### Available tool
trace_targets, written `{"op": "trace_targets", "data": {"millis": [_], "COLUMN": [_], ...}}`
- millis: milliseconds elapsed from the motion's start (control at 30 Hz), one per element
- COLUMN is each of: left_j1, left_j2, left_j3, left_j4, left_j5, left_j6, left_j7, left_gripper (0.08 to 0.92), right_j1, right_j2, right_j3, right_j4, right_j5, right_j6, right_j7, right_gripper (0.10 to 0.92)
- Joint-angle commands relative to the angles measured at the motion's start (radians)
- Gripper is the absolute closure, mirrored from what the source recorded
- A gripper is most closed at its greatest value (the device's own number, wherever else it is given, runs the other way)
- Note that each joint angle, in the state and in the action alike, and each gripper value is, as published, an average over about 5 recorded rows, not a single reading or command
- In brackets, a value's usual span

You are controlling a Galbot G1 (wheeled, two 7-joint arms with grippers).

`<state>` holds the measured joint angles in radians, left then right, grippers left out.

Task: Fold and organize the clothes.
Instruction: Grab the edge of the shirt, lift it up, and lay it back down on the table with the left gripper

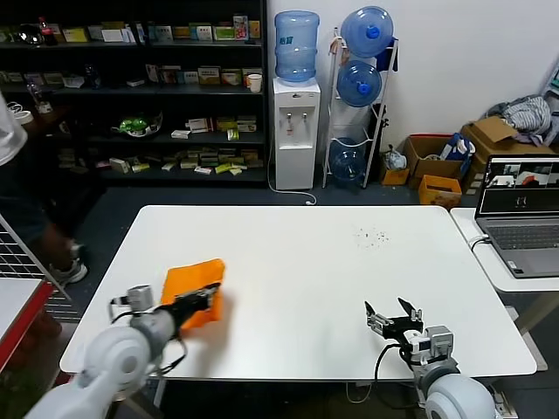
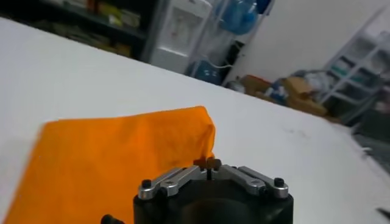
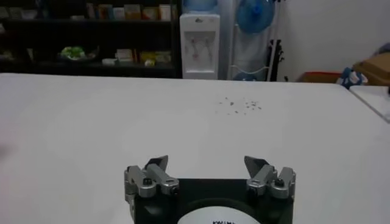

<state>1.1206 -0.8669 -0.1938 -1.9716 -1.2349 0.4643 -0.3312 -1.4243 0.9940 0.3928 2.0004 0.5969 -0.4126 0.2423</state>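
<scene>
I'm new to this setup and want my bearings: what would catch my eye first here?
The orange T-shirt, folded into a small bundle near the table's left front edge, with the left claw shut right at it. The right claw waits open over the bare front right. Behind, blue water jugs stand by the wall.

White table (image 1: 297, 262) centre; dark shelving (image 1: 131, 87) rear left; water dispenser (image 1: 295, 122) against white wall (image 1: 454, 52); laptop (image 1: 522, 214) right.
</scene>
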Motion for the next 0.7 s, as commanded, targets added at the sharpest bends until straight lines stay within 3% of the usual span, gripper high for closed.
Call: {"op": "trace_targets", "data": {"millis": [33, 700], "left_j1": [-0.382, -0.334], "left_j2": [-0.356, -0.377], "left_j3": [0.397, 0.405], "left_j4": [0.168, 0.249], "left_j5": [-0.102, 0.038], "left_j6": [-0.007, -0.017], "left_j7": [-0.108, -0.054], "left_gripper": [0.908, 0.897], "right_j1": [-0.061, -0.031], "right_j2": [0.024, 0.003], "right_j3": [0.049, 0.036], "right_j4": [0.014, -0.013], "right_j5": [-0.013, 0.001], "right_j6": [-0.003, 0.036], "right_j7": [0.006, -0.01], "right_gripper": [0.203, 0.203]}}
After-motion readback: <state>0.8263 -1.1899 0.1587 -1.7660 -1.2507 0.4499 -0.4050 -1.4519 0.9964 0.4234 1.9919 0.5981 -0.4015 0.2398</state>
